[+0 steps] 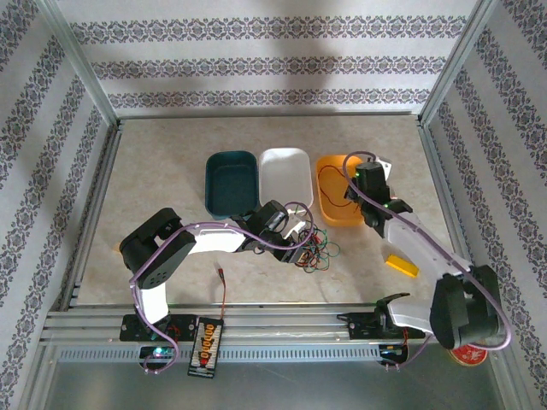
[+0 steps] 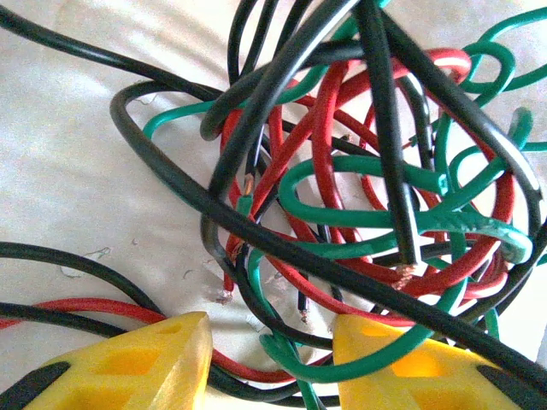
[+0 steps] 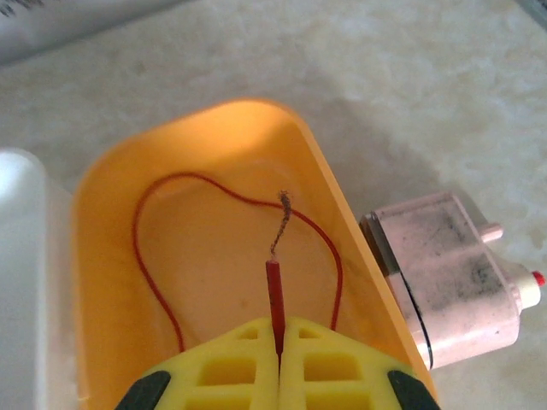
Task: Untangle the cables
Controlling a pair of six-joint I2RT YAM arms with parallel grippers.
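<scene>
Starting at the near side, the tangle (image 1: 314, 254) sits on the tabletop (image 1: 162, 179), just in front of the bins. It's red, green and black cables looped through one another in a loose heap, several cut ends showing bare copper. The left gripper (image 2: 272, 335) hovers right at its edge, yellow fingers (image 2: 154, 363) partway apart. They straddle a few green and black strands without clamping anything I can make out. These wires look light, springy and smooth-jacketed, so I'd judge a tug on a middle loop drags the whole heap along. Better to pinch a free end on the insulation, close behind the stripped tip, and draw it out along its own path. The frayed copper looks like the fragile part, best left unsqueezed. Further out, the right gripper (image 3: 279, 325) is closed tight on one red cable (image 3: 274, 290), pinching the jacket just below its frayed tip. The rest of that cable curls in a wide loop on the floor of the orange bin (image 3: 222, 273) beneath it. Farther back, to the left, the white bin (image 1: 286, 175) and teal bin (image 1: 231, 179) line up beside the orange one.
</scene>
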